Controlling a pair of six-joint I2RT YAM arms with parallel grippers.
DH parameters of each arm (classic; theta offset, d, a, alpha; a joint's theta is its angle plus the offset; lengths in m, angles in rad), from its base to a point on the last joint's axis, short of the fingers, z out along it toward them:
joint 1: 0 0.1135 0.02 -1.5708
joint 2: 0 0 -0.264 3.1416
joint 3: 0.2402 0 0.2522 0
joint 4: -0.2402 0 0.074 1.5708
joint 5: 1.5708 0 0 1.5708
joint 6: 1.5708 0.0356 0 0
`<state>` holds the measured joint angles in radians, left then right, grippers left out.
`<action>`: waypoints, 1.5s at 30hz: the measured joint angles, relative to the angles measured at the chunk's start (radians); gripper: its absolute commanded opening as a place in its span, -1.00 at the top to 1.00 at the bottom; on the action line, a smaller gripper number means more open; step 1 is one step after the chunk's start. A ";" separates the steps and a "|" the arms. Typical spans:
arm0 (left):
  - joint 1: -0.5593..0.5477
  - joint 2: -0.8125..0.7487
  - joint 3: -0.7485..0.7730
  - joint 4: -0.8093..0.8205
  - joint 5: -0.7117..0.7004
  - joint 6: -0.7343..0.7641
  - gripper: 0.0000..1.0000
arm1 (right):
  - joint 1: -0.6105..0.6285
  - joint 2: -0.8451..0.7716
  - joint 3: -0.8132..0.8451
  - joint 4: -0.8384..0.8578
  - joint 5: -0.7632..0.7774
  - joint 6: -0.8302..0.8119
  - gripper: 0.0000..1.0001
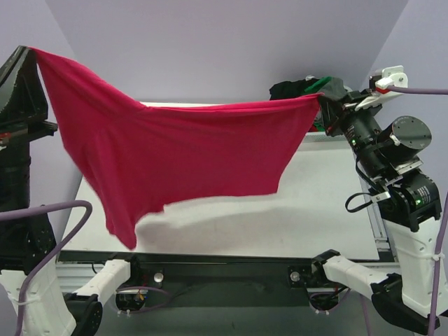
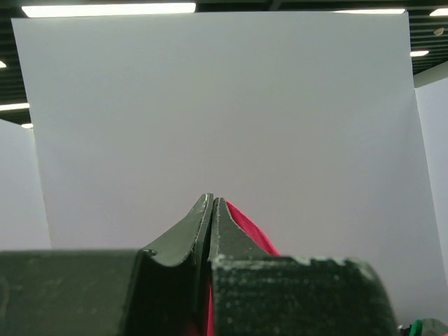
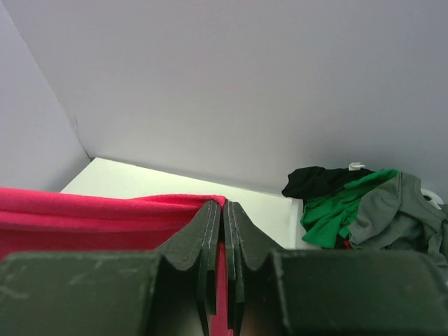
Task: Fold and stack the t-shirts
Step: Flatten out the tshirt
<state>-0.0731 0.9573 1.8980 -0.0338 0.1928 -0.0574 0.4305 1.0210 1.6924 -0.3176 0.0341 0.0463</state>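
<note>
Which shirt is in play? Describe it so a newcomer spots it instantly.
Above the white table, one cloth hangs spread in the air between the two arms, pinched by the left gripper and the right gripper. That is the crimson-red t-shirt; the black, green and grey shirts lie bunched in a heap at the far right.

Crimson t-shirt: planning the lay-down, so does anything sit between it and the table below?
Nothing visible does: the crimson cloth t-shirt hangs above white tabletop; the black, green and grey shirt pile sits at the far right corner.
</note>
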 measured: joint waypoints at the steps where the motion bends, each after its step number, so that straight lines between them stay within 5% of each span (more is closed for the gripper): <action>1: 0.000 0.004 0.013 -0.001 0.003 0.003 1.00 | 0.003 0.001 0.006 0.000 -0.005 -0.002 1.00; 9: 0.000 0.180 0.135 0.029 0.018 0.024 1.00 | -0.003 0.129 0.080 0.031 -0.013 -0.007 1.00; 17: 0.000 0.555 -0.025 0.069 0.009 0.040 1.00 | -0.100 0.523 0.101 0.094 -0.044 0.025 1.00; 18: 0.000 0.623 -0.044 0.068 0.009 0.040 0.74 | -0.113 0.589 0.116 0.093 -0.053 0.031 1.00; 19: 0.000 0.693 -0.066 0.065 0.010 0.042 0.51 | -0.125 0.660 0.135 0.093 -0.062 0.034 0.89; 21: 0.000 0.840 -0.076 0.051 0.011 0.044 -0.14 | -0.147 0.798 0.181 0.090 -0.082 0.043 0.05; 23: -0.001 0.976 -0.076 0.027 0.011 0.043 -0.51 | -0.167 0.938 0.260 0.072 -0.103 0.055 -0.72; 27: -0.012 1.122 -0.090 -0.052 -0.031 0.028 -0.71 | -0.190 1.118 0.347 0.059 -0.122 0.054 -0.89; 34: -0.047 0.924 -0.367 -0.028 -0.128 -0.049 -0.79 | -0.174 1.082 0.231 0.072 -0.126 0.053 -0.90; 40: -0.043 0.703 -0.552 -0.041 -0.175 -0.173 -0.79 | -0.053 0.875 -0.054 0.142 -0.107 0.069 -0.92; 45: -0.043 0.665 -0.696 -0.099 -0.228 -0.240 -0.79 | 0.018 0.701 -0.311 0.233 -0.195 0.164 -0.99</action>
<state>-0.1158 1.6222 1.2022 -0.1329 -0.0353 -0.2970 0.4480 1.7222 1.3815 -0.0841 -0.1604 0.2100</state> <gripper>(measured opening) 0.894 0.992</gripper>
